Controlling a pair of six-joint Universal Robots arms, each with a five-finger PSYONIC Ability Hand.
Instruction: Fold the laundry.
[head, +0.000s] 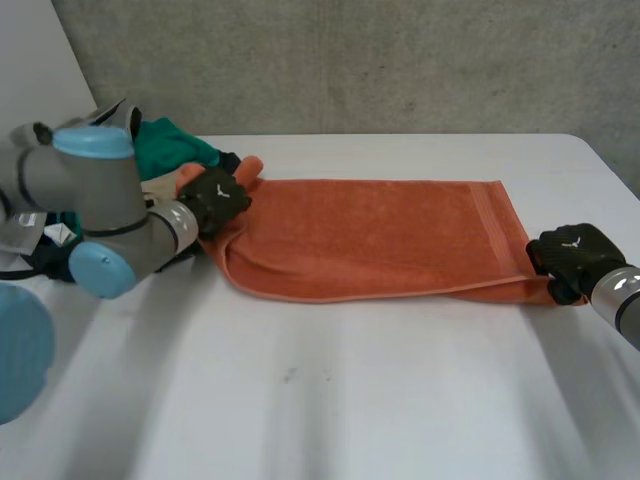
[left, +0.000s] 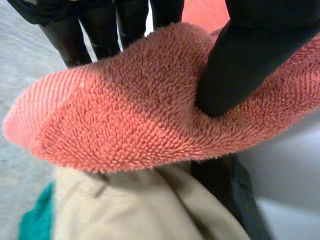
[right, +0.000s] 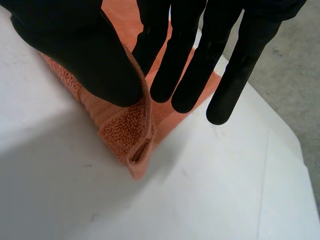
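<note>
2 pinches: left hand (head: 215, 198) nips the left end of the orange towel (head: 370, 240), right hand (head: 572, 258) its near right corner. Towel lies folded lengthwise across the table (head: 350, 400); clothes pile (head: 170, 148) far left. Likely step: crosswise fold. Next: carry 1 end over the other, edges matched.

My left hand (head: 215, 200) pinches the orange towel's (head: 370, 235) far-left corner between thumb and fingers; my right hand (head: 572, 258) pinches its near-right corner likewise.
</note>
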